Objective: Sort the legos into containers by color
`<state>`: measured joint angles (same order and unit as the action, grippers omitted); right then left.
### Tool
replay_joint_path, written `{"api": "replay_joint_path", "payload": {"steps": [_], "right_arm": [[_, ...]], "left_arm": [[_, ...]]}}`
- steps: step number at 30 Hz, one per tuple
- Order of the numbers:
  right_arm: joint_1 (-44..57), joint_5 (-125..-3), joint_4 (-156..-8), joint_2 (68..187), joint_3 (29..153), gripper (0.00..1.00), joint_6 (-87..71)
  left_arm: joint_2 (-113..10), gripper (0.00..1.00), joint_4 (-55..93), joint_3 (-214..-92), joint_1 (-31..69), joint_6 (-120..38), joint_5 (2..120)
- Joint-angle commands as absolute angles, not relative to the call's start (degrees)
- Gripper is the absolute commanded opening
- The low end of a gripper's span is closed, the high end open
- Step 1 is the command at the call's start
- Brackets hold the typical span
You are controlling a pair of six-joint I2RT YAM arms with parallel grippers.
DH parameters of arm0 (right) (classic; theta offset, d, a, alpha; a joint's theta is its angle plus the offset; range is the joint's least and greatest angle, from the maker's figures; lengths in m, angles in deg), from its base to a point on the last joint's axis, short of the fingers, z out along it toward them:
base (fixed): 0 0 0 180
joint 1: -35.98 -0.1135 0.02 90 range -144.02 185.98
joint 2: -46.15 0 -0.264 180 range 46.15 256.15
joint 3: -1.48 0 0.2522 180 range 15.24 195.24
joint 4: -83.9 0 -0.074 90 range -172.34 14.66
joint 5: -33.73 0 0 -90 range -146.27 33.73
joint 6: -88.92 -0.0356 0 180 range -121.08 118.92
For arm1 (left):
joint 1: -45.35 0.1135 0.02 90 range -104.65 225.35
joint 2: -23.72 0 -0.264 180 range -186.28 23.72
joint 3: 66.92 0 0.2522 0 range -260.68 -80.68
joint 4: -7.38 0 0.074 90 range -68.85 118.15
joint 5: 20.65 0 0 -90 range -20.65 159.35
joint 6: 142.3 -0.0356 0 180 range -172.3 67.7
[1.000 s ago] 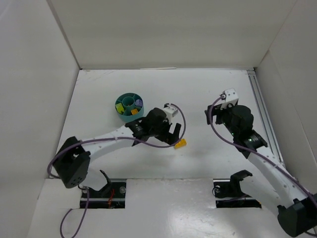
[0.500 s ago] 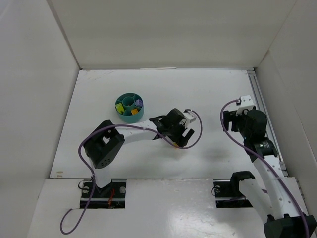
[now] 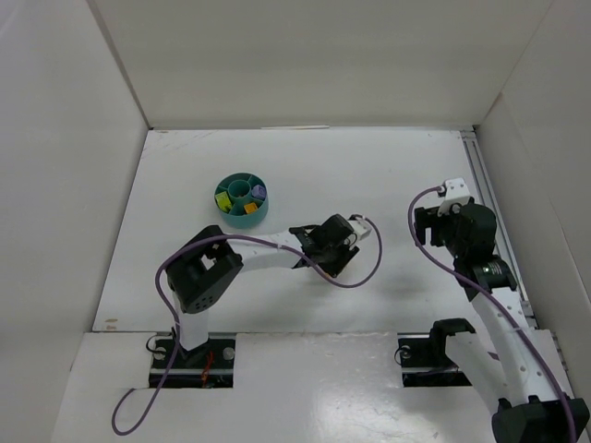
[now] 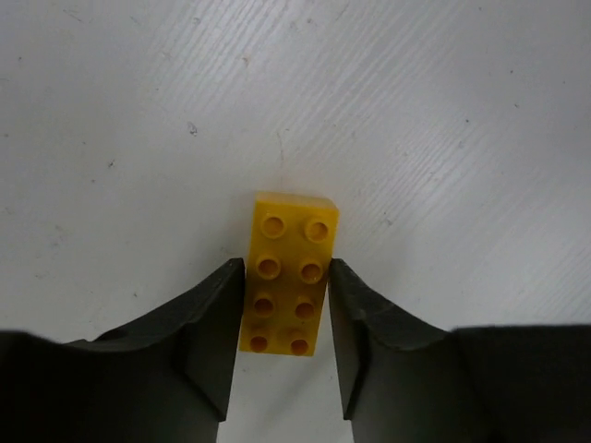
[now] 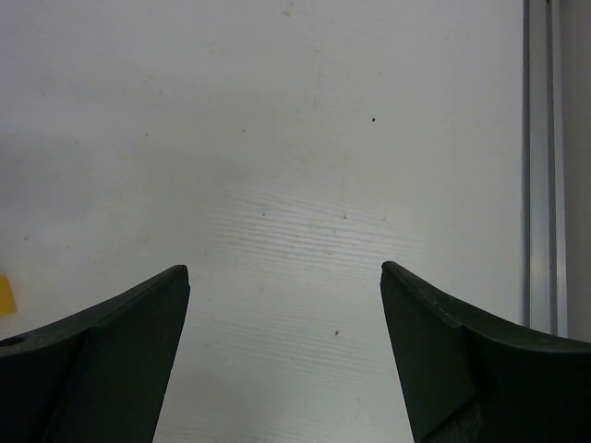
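**Yellow brick on the desk, teal dish partly filled**

The yellow brick (image 4: 288, 281) is a flat two-by-four piece. It lies studs up on the white desk (image 4: 434, 129), low in the middle of the left wrist view, and its long axis runs almost straight up the frame. Its lower half sits between the fingers (image 4: 214, 332) of the left gripper (image 4: 286, 269), which press both long sides.

The round teal dish (image 3: 242, 222) stands upper left of centre in the top view. Around its central cup (image 3: 241, 189), separate compartments hold a lime green piece (image 3: 223, 197), an orange-yellow piece (image 3: 250, 209) and a purple piece (image 3: 260, 192).
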<state>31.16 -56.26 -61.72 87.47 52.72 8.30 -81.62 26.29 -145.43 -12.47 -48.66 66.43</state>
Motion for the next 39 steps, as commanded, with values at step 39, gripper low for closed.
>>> {"api": "replay_joint_path", "payload": {"steps": [39], "right_arm": [[32.20,-58.81,-62.83,90.45,53.30,0.89,10.43]], "left_arm": [[-54.06,0.29,-11.53,-121.47,6.77,-24.17,127.71]]}}
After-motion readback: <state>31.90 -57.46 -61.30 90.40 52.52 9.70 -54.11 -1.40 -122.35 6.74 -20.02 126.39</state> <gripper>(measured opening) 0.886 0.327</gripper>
